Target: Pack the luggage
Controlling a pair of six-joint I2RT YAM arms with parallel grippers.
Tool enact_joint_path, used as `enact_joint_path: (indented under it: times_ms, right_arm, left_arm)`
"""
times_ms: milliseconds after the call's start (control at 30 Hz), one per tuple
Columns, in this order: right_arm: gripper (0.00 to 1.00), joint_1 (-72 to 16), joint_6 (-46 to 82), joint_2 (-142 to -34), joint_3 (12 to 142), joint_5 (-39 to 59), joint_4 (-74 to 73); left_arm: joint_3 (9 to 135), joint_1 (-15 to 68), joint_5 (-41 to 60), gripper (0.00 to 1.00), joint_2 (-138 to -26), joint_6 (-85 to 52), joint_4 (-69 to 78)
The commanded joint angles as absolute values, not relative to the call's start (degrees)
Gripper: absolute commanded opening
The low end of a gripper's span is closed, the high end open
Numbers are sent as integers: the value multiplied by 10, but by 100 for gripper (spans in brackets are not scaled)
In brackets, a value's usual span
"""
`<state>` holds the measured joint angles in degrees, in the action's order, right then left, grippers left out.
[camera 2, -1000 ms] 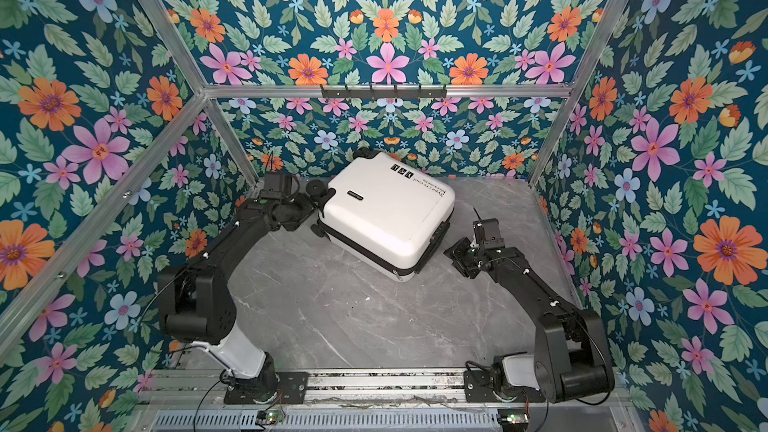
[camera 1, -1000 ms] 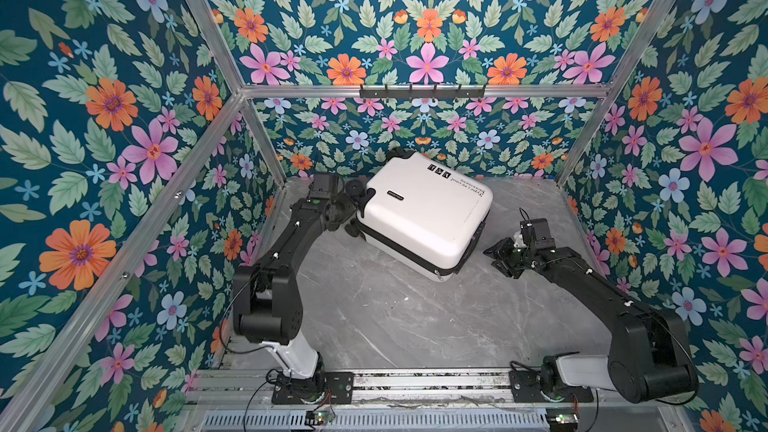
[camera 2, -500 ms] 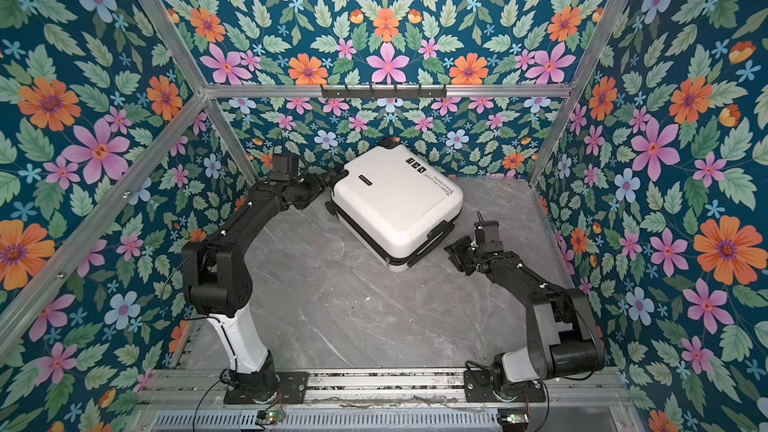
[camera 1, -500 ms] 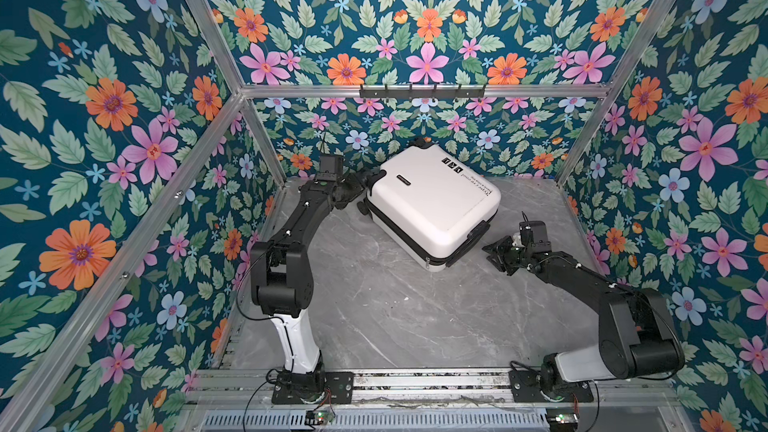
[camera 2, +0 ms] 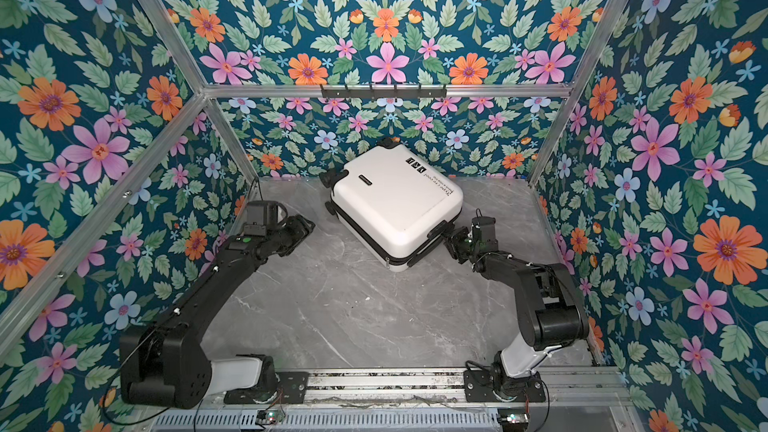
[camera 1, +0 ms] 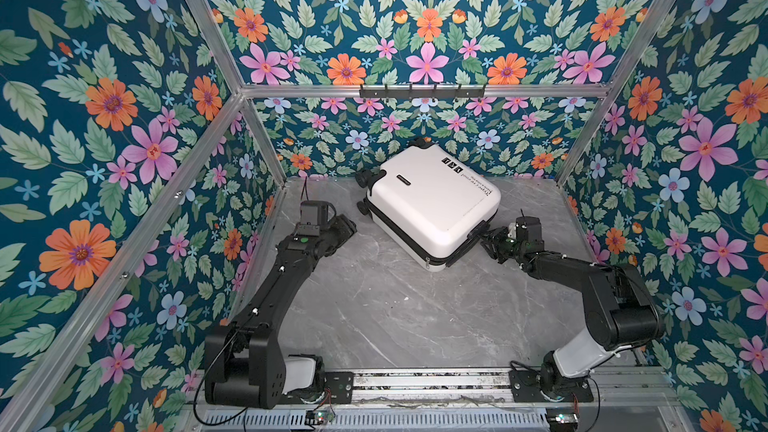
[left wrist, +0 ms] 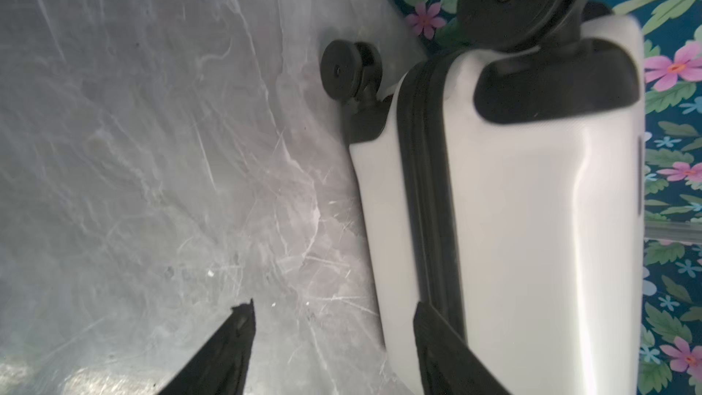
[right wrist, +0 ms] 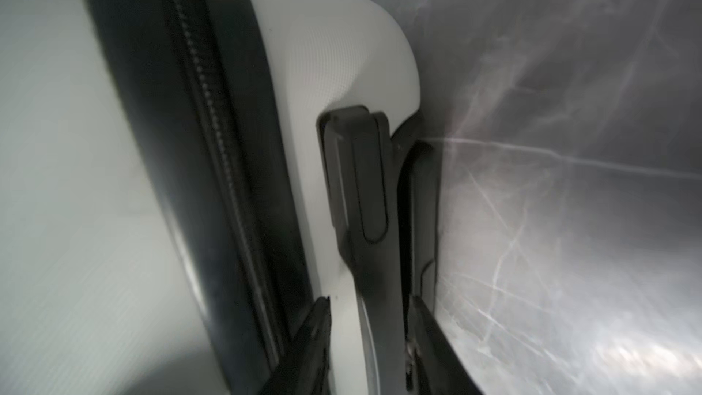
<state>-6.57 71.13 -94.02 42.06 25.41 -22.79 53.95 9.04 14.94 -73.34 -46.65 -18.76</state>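
Two black robot arms work on a grey marbled tabletop ringed by floral walls. L arm stretches low from the front-left base, wrist aimed at the wheel end of the white hard-shell suitcase. L fingers stand apart w/ nothing btwn them, one tip just beside the shell. R arm bends at a raised elbow on the right, forearm low, reaching to the suitcase's near side. R fingers straddle the black side handle; can't tell if they pinch it. The suitcase lies flat & closed at the back centre of the tabletop, turned diagonally, one corner by the back wall. It has a black zipper band, black wheels, and small black icons & text on top.
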Motion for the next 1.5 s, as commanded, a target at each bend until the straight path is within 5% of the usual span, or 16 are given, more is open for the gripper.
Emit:
enact_joint_path:
  times_ms: [0,500,700,833,1000,1467]
  right_arm:
    - [36,-66,734,-971,421,266,-299]
    - [34,-75,776,-1061,395,251,-465]
    - [18,-83,799,-1133,394,243,-601]
    - [3,-83,815,-1158,399,249,-661]
    - [0,-94,790,-1111,397,254,-620]
    - [0,-118,743,-980,396,270,-457]
  left_arm:
    - [495,93,179,70,-701,-490,-146]
    - [389,147,214,70,-658,-541,-30]
    - [344,226,194,72,-643,-526,79]
    - [341,314,96,73,-635,-456,107]
    - [326,420,-34,70,-645,-371,154]
    - [281,473,-47,66,-733,-277,268]
